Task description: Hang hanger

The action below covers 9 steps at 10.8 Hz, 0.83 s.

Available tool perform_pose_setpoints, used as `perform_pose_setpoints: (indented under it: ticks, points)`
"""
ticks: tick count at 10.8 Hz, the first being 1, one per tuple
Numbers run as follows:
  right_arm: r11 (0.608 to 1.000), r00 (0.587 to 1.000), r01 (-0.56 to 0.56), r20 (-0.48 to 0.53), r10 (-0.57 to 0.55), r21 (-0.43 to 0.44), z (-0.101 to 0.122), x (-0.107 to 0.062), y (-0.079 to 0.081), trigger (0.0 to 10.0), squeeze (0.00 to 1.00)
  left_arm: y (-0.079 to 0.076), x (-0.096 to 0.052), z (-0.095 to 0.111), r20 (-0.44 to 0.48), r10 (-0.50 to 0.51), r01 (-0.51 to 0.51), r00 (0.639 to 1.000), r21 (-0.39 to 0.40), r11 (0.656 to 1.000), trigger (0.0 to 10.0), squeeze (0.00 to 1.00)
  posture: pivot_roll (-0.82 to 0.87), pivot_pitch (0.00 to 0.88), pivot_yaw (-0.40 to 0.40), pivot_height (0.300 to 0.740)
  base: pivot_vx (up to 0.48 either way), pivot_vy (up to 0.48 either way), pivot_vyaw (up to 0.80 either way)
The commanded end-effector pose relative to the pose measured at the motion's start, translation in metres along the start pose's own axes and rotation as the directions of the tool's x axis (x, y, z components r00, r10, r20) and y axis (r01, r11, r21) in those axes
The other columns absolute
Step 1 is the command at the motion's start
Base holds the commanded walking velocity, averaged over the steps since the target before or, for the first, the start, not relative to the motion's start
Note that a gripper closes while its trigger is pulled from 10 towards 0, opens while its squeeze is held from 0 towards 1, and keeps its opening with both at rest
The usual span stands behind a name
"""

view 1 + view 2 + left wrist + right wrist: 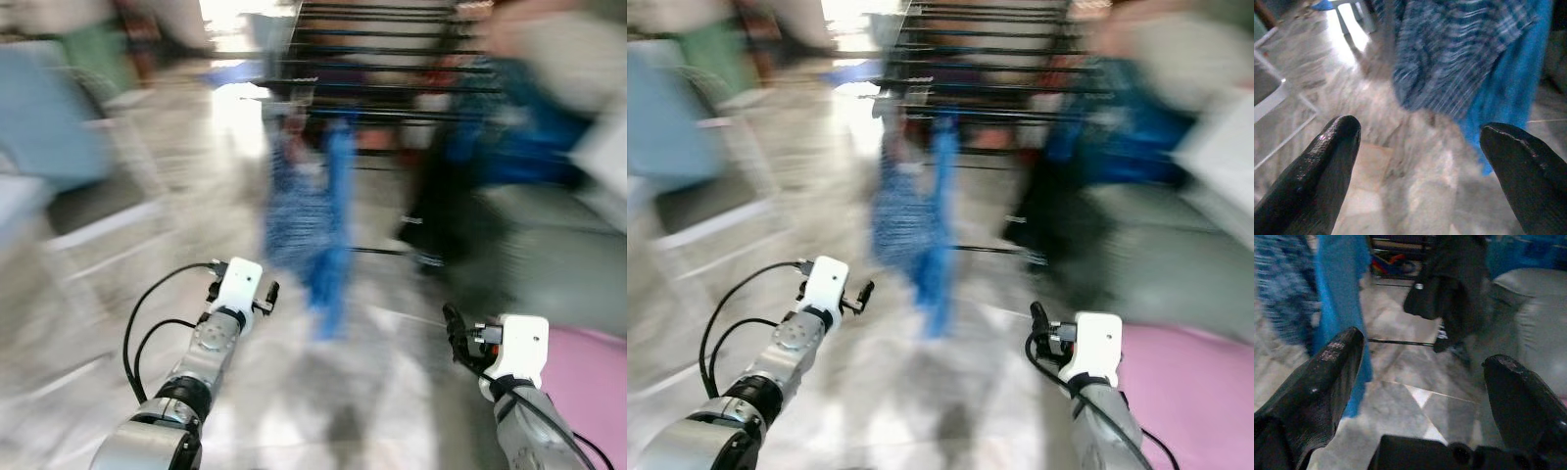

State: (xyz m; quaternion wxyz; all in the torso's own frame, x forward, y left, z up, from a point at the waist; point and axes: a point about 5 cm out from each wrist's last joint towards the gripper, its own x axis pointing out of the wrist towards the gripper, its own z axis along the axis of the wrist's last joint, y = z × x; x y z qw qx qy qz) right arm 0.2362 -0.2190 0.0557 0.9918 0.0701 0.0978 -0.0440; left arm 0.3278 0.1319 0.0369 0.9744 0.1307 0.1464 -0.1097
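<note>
The head views are blurred by motion. A blue checked garment and a bright blue cloth hang side by side from a dark barred drying rack ahead of me. My left gripper is open and empty, held low in front of the checked garment and apart from it. My right gripper is also open with nothing between its fingers. It is raised at the lower right, short of a black garment that hangs off the rack.
A white-framed piece of furniture stands at the left. A grey cushioned seat is at the right, with a pink surface beside my right arm. Pale marbled floor tiles stretch between me and the rack.
</note>
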Motion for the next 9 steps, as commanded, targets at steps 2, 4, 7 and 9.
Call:
perform_pose_setpoints:
  ticks: [2, 4, 7, 9]
  points:
    - [0.999, 1.000, 0.028, 0.009, -0.028, 0.019, -0.001, 0.003, -0.004, 10.0, 0.00, 0.000, 0.004, 0.006, -0.002, -0.016, 0.016, 1.000, -0.008, 1.000, 10.0, 0.00, -0.02, 0.000, 0.017, 0.740, 0.000, 0.000, 0.75]
    - [0.998, 0.999, 0.046, 0.017, -0.047, 0.050, -0.003, 0.008, -0.004, 10.0, 0.00, 0.002, 0.005, 0.008, -0.007, -0.004, 0.004, 1.000, -0.004, 1.000, 10.0, 0.00, -0.01, 0.000, 0.015, 0.740, 0.000, 0.000, 0.38]
    - [0.996, 0.997, 0.071, -0.005, -0.071, 0.052, -0.011, 0.013, -0.007, 10.0, 0.00, 0.000, 0.003, -0.002, -0.060, -0.002, 0.001, 0.998, -0.019, 1.000, 10.0, 0.00, 0.00, 0.000, 0.011, 0.740, 0.000, 0.000, 0.00]
    - [0.996, 0.997, 0.077, -0.008, -0.077, 0.048, -0.013, 0.012, -0.010, 10.0, 0.00, 0.002, 0.002, -0.003, -0.057, 0.016, -0.021, 0.998, -0.072, 0.997, 10.0, 0.00, -0.01, 0.000, 0.008, 0.740, 0.000, 0.000, 0.00]
